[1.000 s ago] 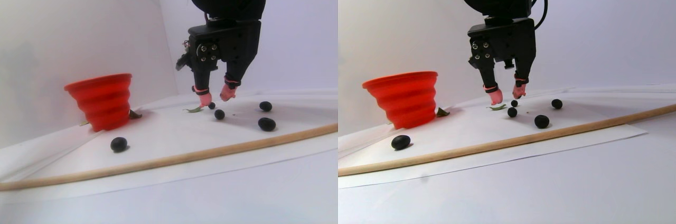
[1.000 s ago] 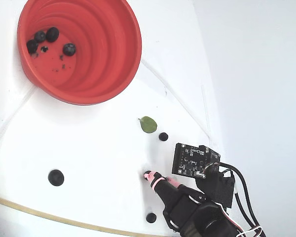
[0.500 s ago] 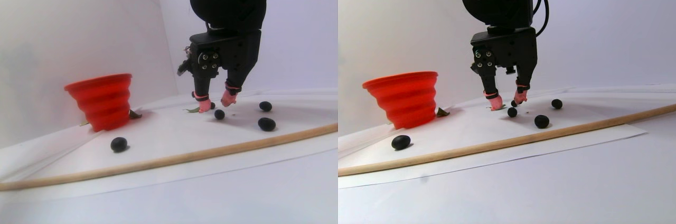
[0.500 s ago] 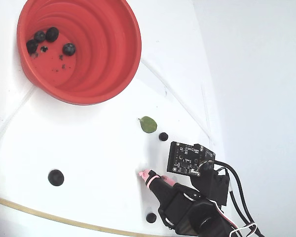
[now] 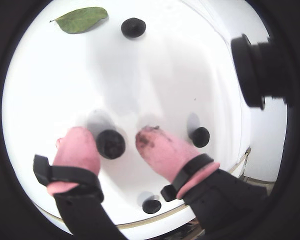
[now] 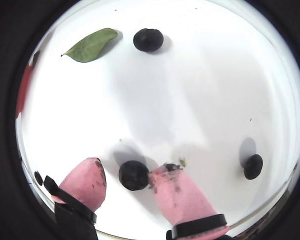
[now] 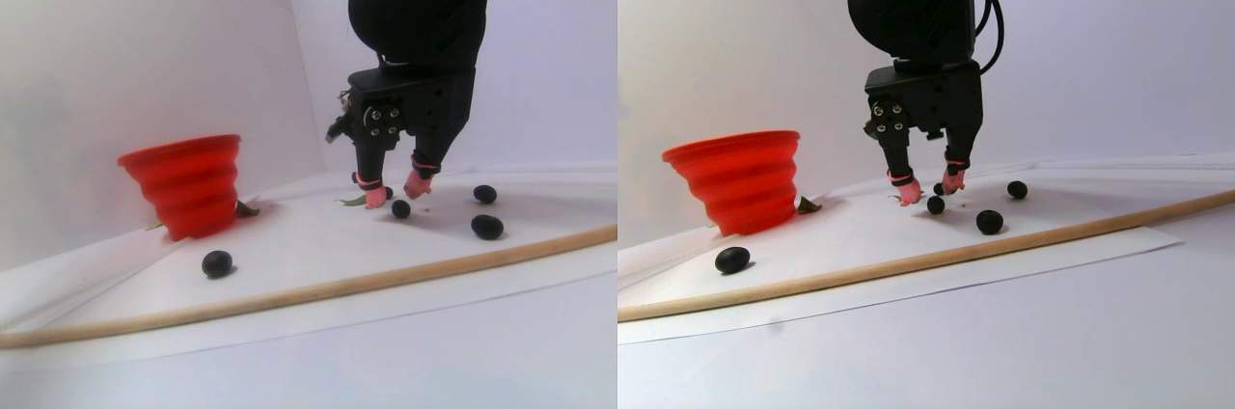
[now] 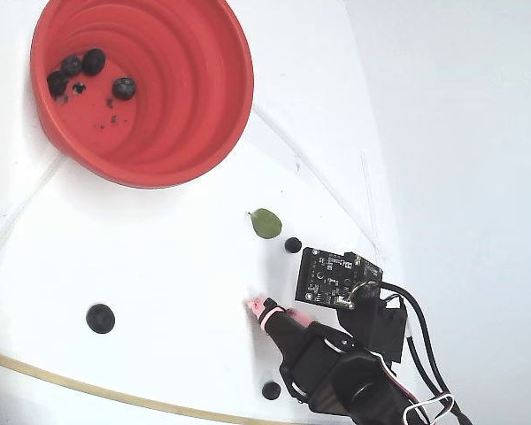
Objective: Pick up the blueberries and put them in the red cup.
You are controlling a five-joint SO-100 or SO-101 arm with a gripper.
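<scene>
My gripper is down at the white sheet and open, its pink fingertips on either side of one blueberry. In a wrist view the same blueberry touches the right fingertip, with a gap to the left one. Other blueberries lie loose: one by the green leaf, one to the right, one near the fingers' base. The red cup stands at top left in the fixed view and holds several blueberries. In the stereo pair view the cup is left of the gripper.
A thin wooden stick runs across the front of the sheet. One lone blueberry lies below the cup, left of the arm. A camera board on the arm covers the table beside the pink fingertip. White walls close the back.
The gripper has come down onto the sheet and shifted slightly toward the leaf. Its fingertips now straddle a blueberry. The berries and cup have not moved.
</scene>
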